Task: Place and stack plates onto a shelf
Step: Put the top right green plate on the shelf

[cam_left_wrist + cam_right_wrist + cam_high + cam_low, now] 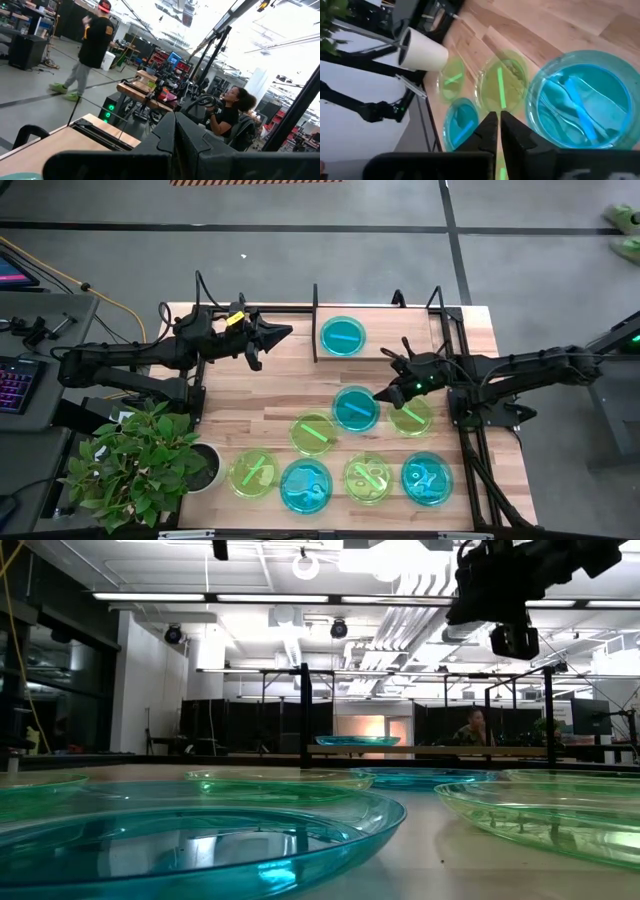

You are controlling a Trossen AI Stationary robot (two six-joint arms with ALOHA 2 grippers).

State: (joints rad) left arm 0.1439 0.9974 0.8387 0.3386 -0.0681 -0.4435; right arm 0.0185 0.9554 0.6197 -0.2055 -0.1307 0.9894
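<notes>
Plates: 1 cyan plate [343, 336] already on the shelf [316, 310] at table's far side; other 7 on the tabletop [260, 395] in front of it. R gripper [383, 393] hovers at edge of cyan plate mid-table [355, 408], next to a green plate [412, 415]; fingers nearly together, holding nothing. L gripper [283, 333] raised near shelf's left end, fingers together. Potted plant [140, 465] at table's front-left corner.

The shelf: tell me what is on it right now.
One cyan-blue plate lies on the shelf, alone as seen from above. Whether another plate hides beneath it cannot be told.
</notes>
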